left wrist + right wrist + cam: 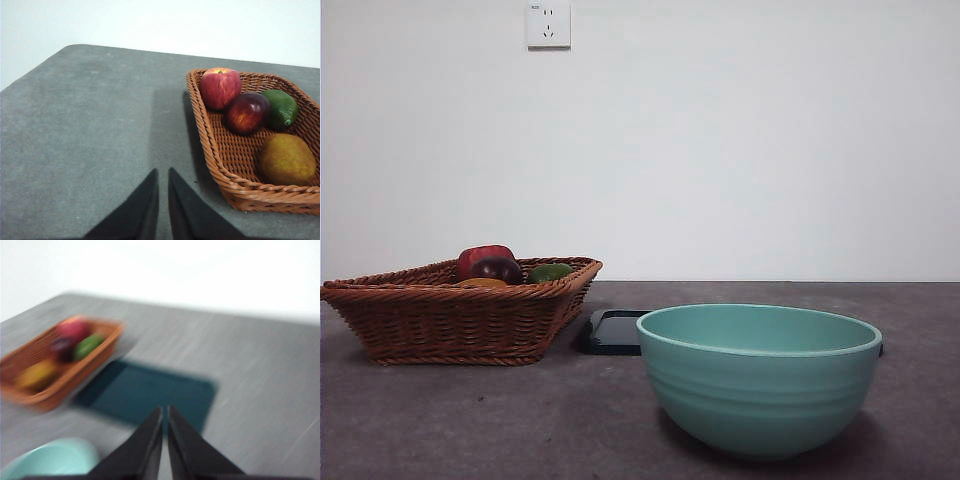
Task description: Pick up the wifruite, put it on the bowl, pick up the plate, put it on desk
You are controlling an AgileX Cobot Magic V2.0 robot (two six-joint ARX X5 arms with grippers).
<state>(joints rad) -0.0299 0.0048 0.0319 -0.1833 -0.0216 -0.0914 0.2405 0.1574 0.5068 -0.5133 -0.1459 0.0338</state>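
Fingers (161, 186) on my left arm were closed, empty, nearer the wifruite (287, 159) lying in the basket (215, 150) just beside them.

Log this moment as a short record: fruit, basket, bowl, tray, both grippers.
wifruite: orange-brown fruit in the wicker basket, nearest its front rim
other fruit: red apple, dark purple-red fruit, green fruit, all in the basket
bowl: teal-green bowl on the desk, nothing seen in it
plate: dark flat tray beside the basket, behind the bowl
left gripper: shut, above bare desk beside the basket
right gripper: shut, short of the tray, view blurred
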